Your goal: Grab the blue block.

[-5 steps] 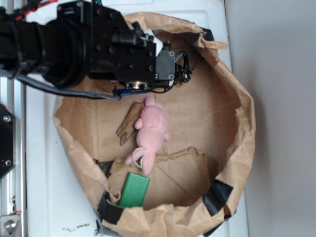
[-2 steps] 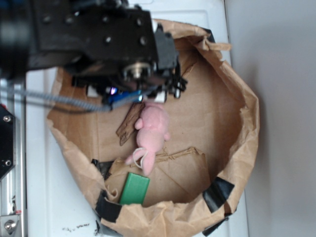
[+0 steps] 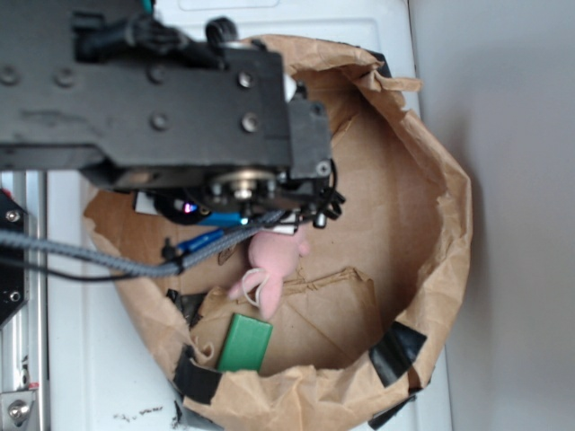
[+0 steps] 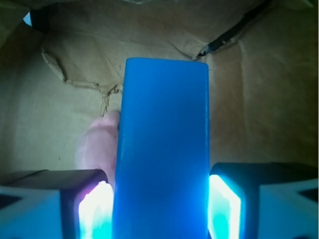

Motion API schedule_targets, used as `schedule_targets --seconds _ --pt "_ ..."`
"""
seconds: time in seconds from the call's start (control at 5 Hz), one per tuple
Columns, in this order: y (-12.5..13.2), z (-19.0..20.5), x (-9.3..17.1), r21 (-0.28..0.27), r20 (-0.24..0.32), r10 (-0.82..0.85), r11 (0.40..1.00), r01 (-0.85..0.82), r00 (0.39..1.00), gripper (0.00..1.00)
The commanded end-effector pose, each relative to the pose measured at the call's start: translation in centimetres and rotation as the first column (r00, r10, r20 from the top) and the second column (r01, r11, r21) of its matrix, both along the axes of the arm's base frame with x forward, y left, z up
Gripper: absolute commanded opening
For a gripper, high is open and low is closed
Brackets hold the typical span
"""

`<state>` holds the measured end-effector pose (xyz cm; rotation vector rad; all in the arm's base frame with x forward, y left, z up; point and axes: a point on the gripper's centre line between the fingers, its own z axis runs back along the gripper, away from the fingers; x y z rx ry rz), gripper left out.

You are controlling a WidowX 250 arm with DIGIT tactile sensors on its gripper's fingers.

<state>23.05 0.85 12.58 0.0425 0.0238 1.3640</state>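
Observation:
The blue block fills the middle of the wrist view, long side pointing away from the camera. My gripper is shut on it, with the glowing pads pressed against its two long sides. The block hangs above the brown paper floor of the bag. In the exterior view the arm's black body covers the gripper. Only a sliver of the blue block peeks out beneath it.
A pink plush toy lies just below the arm, and shows left of the block as the plush. A green block rests near the bag's front wall. The crumpled paper bag rim rings everything, patched with black tape.
The arm has come up toward the exterior camera and shifted down the image, carrying the blue block. It now covers the wood scrap and the plush toy's upper part.

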Motion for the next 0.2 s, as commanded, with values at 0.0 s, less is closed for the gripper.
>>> schedule_targets --seconds 0.0 --pt "0.07 3.41 0.19 -0.047 0.142 -0.06 0.997 0.067 0.988 0.0"
